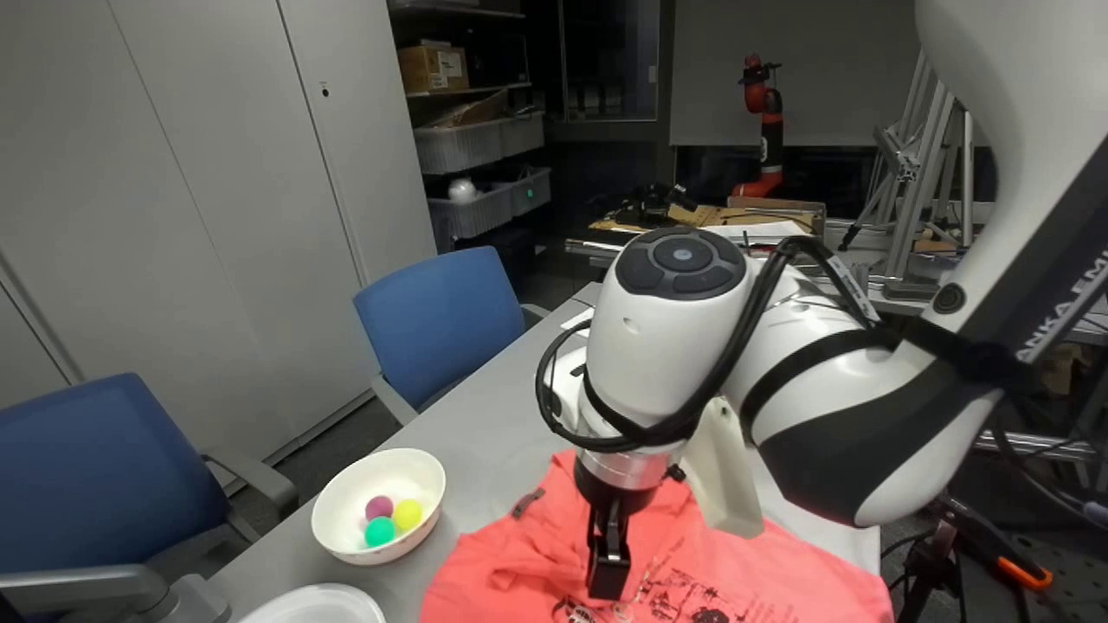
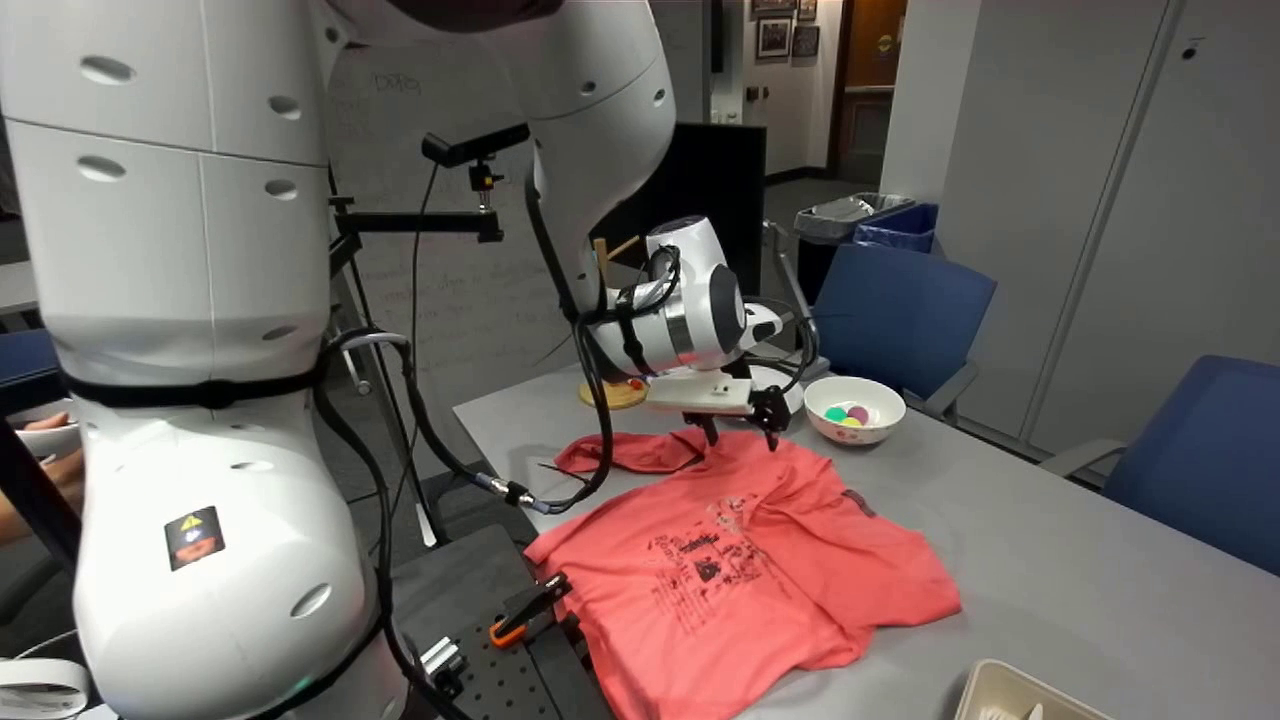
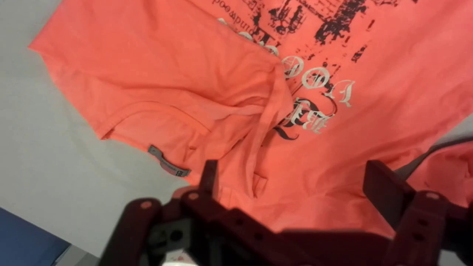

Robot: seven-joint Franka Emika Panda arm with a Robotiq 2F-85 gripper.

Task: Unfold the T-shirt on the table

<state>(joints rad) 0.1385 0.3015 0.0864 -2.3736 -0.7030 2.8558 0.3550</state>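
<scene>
While the arm (image 2: 205, 340) stands at the left in an exterior view, the shirt (image 2: 740, 590) lies rumpled across the table (image 2: 1060, 570) beside it, its print (image 2: 705, 565) facing up, with one side folded partly over it. Above the shirt's far part hangs the gripper (image 2: 742, 443), fingers (image 3: 386, 194) wide apart. Farther right come a bowl (image 2: 882, 428) holding three balls (image 2: 858, 411), a blue chair (image 2: 900, 300), a tray (image 2: 998, 680) and another chair (image 2: 1220, 460).

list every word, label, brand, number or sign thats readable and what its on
"ANKA EM": robot arm, cut off at both ends
Warning triangle: sticker on robot arm
Lettering on T-shirt: partly under a fold, no whole word surely readable
Neck label: too small
Whiteboard: writing too faint
Box label, cable tag, door sticker: too small
</scene>
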